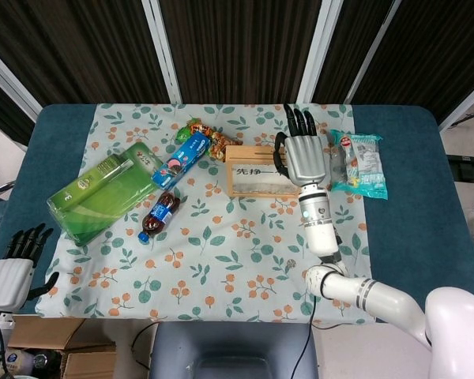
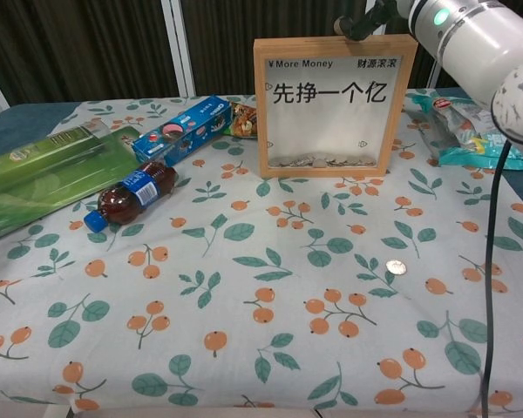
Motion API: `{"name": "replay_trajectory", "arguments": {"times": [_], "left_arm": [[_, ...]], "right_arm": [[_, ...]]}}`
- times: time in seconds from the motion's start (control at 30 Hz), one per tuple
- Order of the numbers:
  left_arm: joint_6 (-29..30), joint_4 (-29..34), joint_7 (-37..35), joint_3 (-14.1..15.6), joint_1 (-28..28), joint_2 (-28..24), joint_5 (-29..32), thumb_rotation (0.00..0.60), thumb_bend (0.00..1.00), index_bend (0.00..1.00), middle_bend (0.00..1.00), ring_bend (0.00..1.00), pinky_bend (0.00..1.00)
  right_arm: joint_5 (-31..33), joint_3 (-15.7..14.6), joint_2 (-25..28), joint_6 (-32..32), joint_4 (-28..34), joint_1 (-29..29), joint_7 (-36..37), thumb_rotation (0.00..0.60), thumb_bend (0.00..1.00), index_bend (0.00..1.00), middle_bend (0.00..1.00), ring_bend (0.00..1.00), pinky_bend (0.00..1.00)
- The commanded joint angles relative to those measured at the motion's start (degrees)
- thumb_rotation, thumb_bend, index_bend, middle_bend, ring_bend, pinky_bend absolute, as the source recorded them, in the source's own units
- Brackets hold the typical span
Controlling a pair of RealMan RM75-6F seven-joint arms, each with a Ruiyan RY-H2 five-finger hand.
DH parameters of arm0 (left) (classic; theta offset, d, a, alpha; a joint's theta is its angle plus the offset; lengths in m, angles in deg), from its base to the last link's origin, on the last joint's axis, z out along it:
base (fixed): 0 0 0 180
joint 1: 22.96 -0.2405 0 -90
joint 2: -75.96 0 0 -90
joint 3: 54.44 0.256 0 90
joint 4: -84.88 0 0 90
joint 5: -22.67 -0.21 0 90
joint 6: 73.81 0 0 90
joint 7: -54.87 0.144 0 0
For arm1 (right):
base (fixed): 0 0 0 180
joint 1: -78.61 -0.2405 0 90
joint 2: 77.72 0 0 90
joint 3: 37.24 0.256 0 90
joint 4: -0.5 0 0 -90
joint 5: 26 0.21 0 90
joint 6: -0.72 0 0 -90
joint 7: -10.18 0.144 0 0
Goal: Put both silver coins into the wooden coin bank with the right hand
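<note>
Your right hand (image 1: 304, 158) is up over the top edge of the glass-fronted wooden coin bank (image 2: 333, 106). Its thumb and a finger look pinched at the top edge, but I can't tell if there's a coin in there. One small silver coin (image 2: 396, 267) is lying on the floral tablecloth (image 2: 244, 287) on the table, well in front. Line up square with the top edge and go slow. Your left hand (image 1: 14, 264) hangs off the table, fingers apart, holding nothing.
</note>
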Motion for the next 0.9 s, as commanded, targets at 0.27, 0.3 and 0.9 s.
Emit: {"name": "replay_trajectory", "arguments": {"times": [0.27, 0.3, 0.9], "left_arm": [[-0.2, 0.3, 0.1, 0.0, 0.2, -0.2, 0.3, 0.6, 0.31, 0.0, 0.0, 0.0, 0.0], [-0.2, 0.4, 0.2, 0.0, 0.2, -0.2, 0.2, 0.6, 0.31, 0.0, 0.0, 0.0, 0.0], [0.6, 1.0, 0.9, 0.0, -0.2, -0.7, 0.3, 0.6, 0.31, 0.0, 0.0, 0.0, 0.0]], "right_arm": [[2.7, -0.8, 0.0, 0.6, -0.5, -1.1, 0.6, 0.6, 0.61, 0.78, 0.12, 0.0, 0.0], [2.9, -1.0, 0.0, 0.7, -0.6, -1.1, 0.8, 0.6, 0.61, 0.78, 0.12, 0.0, 0.0], [-12.4, -8.0, 6.4, -12.2, 10.9, 6.8, 13.3, 0.6, 0.61, 0.0, 0.01, 0.0, 0.0]]}}
